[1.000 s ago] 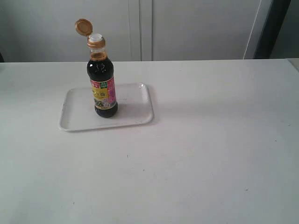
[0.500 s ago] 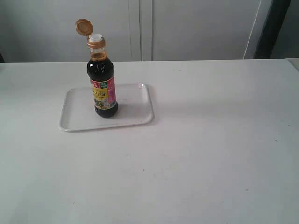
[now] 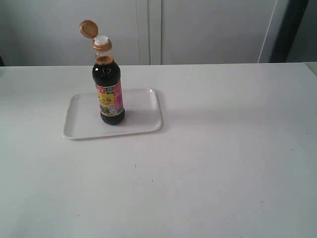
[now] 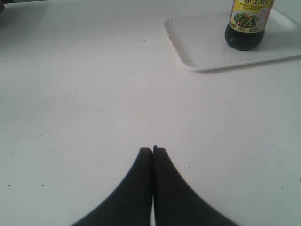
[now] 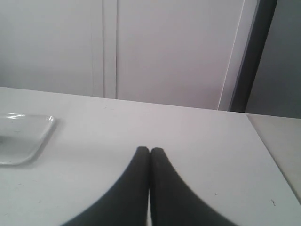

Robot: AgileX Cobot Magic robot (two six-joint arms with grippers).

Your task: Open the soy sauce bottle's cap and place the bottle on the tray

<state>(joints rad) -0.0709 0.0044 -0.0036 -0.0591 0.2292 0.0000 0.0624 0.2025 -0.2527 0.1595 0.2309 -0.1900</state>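
White table (image 3: 213, 163), grey cabinet doors (image 3: 208, 29) behind — bottle (image 3: 110, 94) upright on tray (image 3: 143, 124).

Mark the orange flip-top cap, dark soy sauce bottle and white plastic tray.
orange flip-top cap (image 3: 88, 29), exterior view, open lid.
dark soy sauce bottle (image 3: 110, 95), exterior view, label.
white plastic tray (image 3: 141, 116), exterior view, bare floor.

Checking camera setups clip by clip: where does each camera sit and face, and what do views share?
Exterior: off the arms, looking down across the table at the bottle on the tray; no robot parts.
Left wrist: low over the table, facing tray and bottle; shut left pincer shows.
Right wrist: low, facing the wall; shut right pincer shows.
Shared: all three show the tray.
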